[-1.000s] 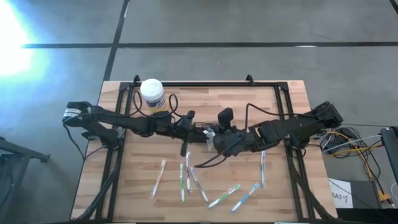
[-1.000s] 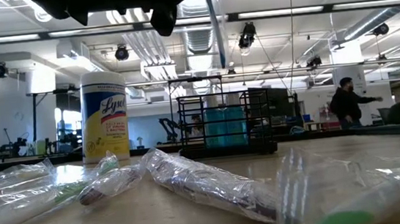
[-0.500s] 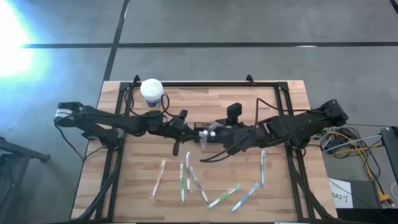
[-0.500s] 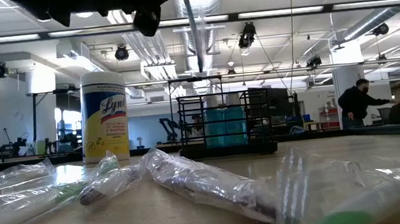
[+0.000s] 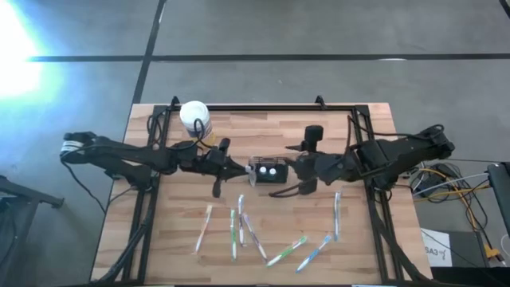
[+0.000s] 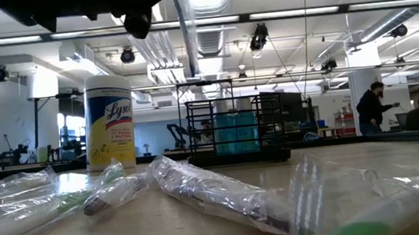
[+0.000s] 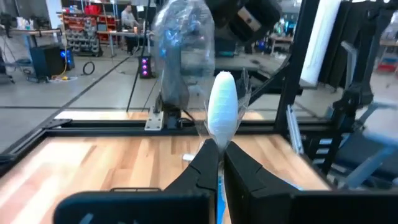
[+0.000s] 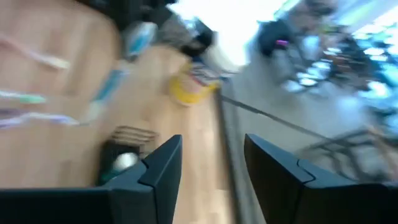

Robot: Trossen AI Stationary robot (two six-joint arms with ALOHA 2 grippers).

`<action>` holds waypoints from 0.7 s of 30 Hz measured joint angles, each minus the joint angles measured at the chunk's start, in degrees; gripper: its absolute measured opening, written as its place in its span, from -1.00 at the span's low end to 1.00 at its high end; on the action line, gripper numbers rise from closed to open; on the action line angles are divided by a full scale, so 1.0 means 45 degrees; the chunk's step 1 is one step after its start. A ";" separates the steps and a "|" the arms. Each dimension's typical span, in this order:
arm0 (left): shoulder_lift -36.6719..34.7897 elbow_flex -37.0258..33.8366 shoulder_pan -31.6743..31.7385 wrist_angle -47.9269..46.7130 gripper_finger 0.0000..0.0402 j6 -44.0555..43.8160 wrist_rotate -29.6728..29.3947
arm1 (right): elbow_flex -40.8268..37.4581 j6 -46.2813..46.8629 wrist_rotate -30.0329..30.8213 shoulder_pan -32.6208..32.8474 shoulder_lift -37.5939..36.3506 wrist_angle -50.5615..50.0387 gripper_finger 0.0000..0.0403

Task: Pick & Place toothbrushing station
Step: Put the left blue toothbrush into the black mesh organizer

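The toothbrushing station, a small black slotted box, stands mid-table with two white bottle caps showing at its top. It also shows in the low view and the right wrist view. My left gripper hovers just left of it, shut on a toothbrush in a clear wrapper, which also shows in the low view. My right gripper stands open just right of the station, nothing between its fingers. Several wrapped toothbrushes lie flat near the table's near edge. My left gripper pinches the wrapped toothbrush between its two fingers, just behind its white rounded end. That end and the crinkled wrapper stick out past the fingertips. The brush is lifted clear of the table.
A round white-lidded jar with a yellow label stands at the far left. A black metal frame runs along the table's edges. More wrapped brushes lie near right. People stand in the room beyond.
My right gripper has opened and drawn back toward the table's right edge. My left gripper has gone toward the left edge with its wrapped toothbrush, still shut on it.
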 joint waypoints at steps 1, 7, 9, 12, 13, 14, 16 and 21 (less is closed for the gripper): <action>-0.0069 0.0000 0.0000 -0.0215 -0.96 0.0243 -0.0009 | -0.0138 0.0151 -0.0636 -0.0004 -0.0120 0.0043 -0.14; -0.0285 -0.0005 0.0015 -0.0774 -0.96 0.1357 -0.1024 | -0.3162 0.0486 -0.3543 -0.0004 -0.1537 0.3522 -0.19; -0.0373 -0.0005 0.0019 -0.0746 -0.96 0.1692 -0.1167 | -0.4624 0.0525 -0.4206 -0.0106 -0.2161 0.5472 -0.24; -0.0530 -0.0005 0.0087 -0.0707 -0.96 0.2323 -0.1903 | -0.6885 0.0723 -0.5211 -0.0391 -0.3099 0.7974 -0.35; -0.0540 -0.0012 0.0147 -0.0635 -0.96 0.2529 -0.2139 | -0.7617 0.0836 -0.5414 -0.0499 -0.3395 0.8678 -0.39; -0.0540 -0.0060 0.0224 -0.0434 -0.96 0.2733 -0.2238 | -0.8302 0.0939 -0.5521 -0.0595 -0.3667 0.9236 -0.44; -0.0545 -0.0322 0.0430 0.0160 -0.96 0.2861 -0.2271 | -0.9533 0.1094 -0.5619 -0.0759 -0.4109 1.0396 -0.56; -0.0513 -0.1472 0.1268 0.2130 -0.96 0.2504 -0.2179 | -1.2078 0.2251 -0.5798 -0.1085 -0.4722 1.3242 -0.87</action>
